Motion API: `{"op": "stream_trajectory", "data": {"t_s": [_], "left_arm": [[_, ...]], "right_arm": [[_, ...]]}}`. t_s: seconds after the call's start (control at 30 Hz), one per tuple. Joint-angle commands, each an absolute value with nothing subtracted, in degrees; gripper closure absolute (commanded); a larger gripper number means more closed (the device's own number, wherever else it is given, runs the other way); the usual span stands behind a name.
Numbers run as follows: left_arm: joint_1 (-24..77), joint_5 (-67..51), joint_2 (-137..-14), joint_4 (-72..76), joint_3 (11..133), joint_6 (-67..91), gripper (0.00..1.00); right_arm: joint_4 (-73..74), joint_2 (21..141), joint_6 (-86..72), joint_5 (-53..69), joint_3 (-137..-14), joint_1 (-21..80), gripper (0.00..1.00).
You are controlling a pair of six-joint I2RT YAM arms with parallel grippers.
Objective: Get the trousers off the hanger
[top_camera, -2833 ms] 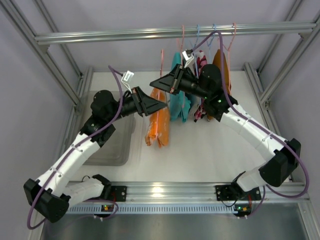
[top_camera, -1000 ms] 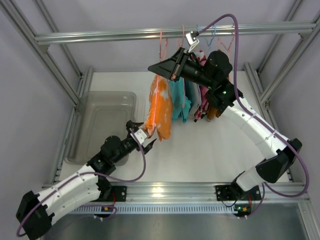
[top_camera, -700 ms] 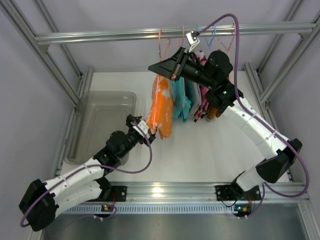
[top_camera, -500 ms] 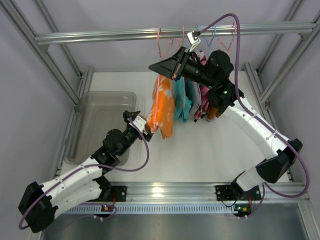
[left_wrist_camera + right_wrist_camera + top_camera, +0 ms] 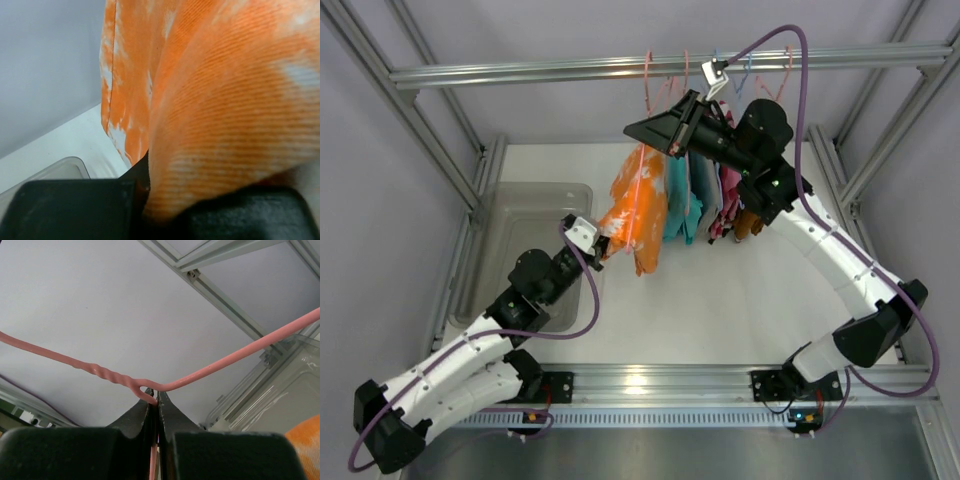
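Pinches the hanger (image 5: 225, 362) under its neck twist with the right gripper (image 5: 155, 407), jaws clenched on wire. Bites a fold of the trousers (image 5: 635, 215) with the left gripper (image 5: 592, 238), jaws closed tight on cloth, low and left of the hanger. Hangs down the hanger's frame, hem tugged left. Looks light and floppy: likely to bunch, stretch, snag. Best held low, on a thick fold. Can't tell how it sits on the bar.

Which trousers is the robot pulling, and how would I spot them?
Look at the silver rail across the top, where clothes hang in a row. The trousers are the leftmost piece, on the pink hanger, their bottom pinched by the left gripper. They are bright orange with white blotches, unlike the plain teal garment beside them.
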State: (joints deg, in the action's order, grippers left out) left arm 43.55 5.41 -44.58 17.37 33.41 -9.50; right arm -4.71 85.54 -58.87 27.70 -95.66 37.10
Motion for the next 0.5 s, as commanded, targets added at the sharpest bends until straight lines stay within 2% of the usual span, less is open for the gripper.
{"op": "stream_trajectory", "data": {"t_s": [0.0,0.23,0.47], "left_arm": [[43.59,5.89,-40.88,14.53,39.45,-7.21,1.00],[41.40,4.75,-41.12,1.16,57.18,-3.17,1.00],[41.40,2.90,-46.22,0.26,68.01,-1.41,1.00]], "right_arm": [[-10.02,80.52,-57.31,28.39,-96.25,35.34,1.00],[-9.49,75.94,-51.86,31.81,-83.88,33.49,1.00],[-10.02,74.97,-49.75,33.05,-77.00,34.36,1.00]]}}
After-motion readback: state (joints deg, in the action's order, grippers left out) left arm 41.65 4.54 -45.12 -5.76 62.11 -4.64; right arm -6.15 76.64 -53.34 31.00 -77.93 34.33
